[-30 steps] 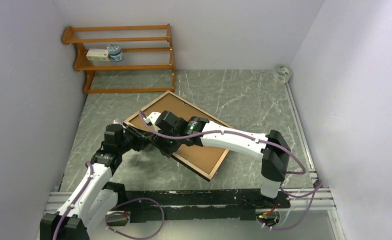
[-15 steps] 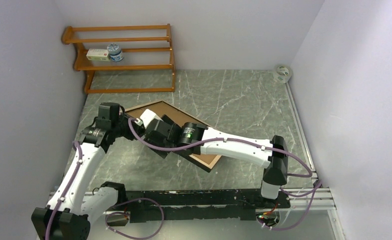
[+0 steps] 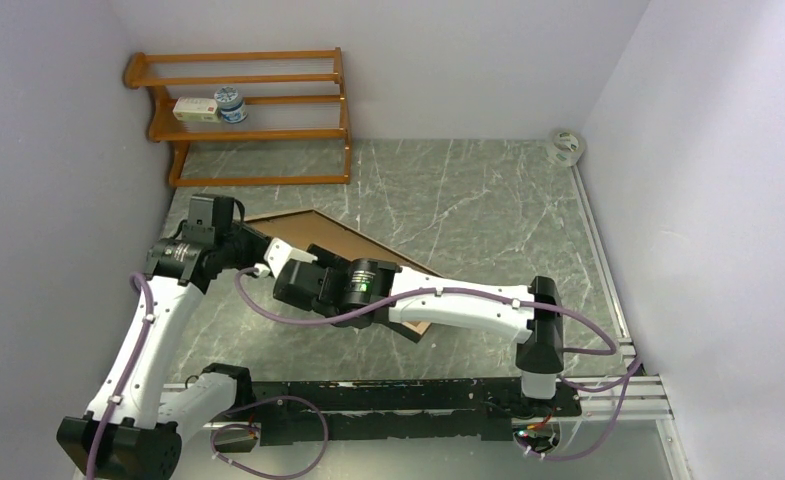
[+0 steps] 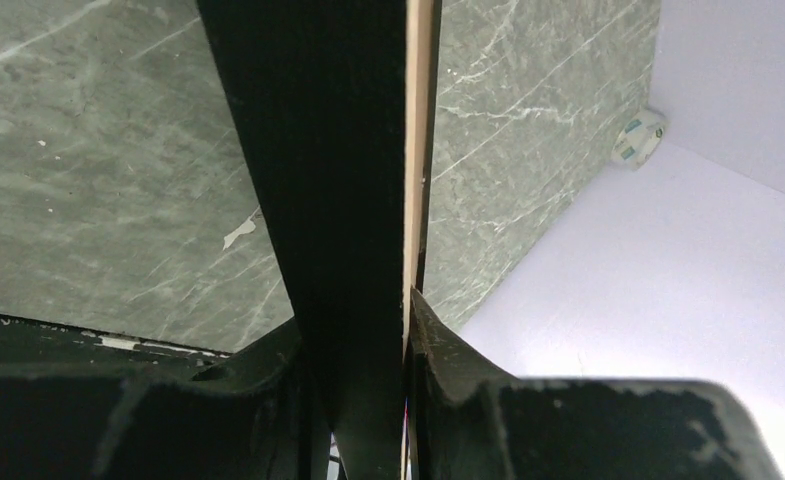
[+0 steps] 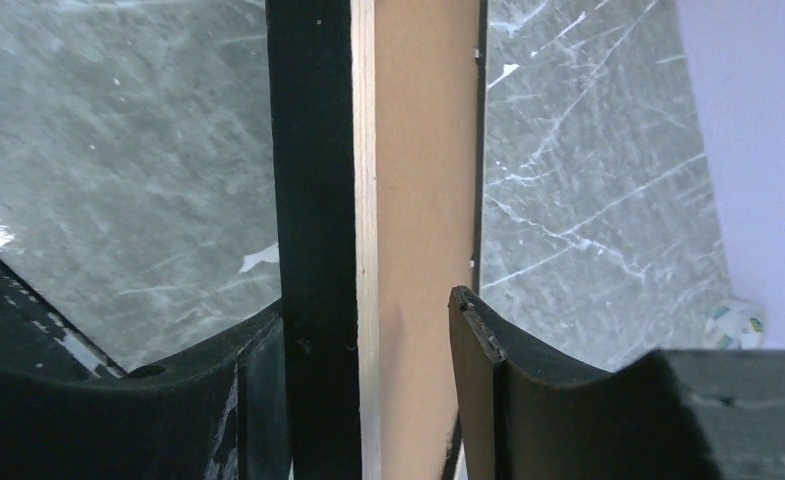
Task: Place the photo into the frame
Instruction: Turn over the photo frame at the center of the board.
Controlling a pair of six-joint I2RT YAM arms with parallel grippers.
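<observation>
1. Currently, the frame [image 3: 368, 240] is tilted up on edge over the bench [image 3: 468, 190], left of centre.
2. Left gripper [image 4: 358, 315]: clenched on the frame's edge.
3. Right gripper [image 5: 363, 305]: straddles the same edge; a firm clamp cannot be confirmed.
4. The photo is not in view, so insertion is unverified and probably outstanding.

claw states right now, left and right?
Left claw: closed on the frame edge.
Right claw: fingers either side of the frame edge; whether it is clamped cannot be told.
</observation>
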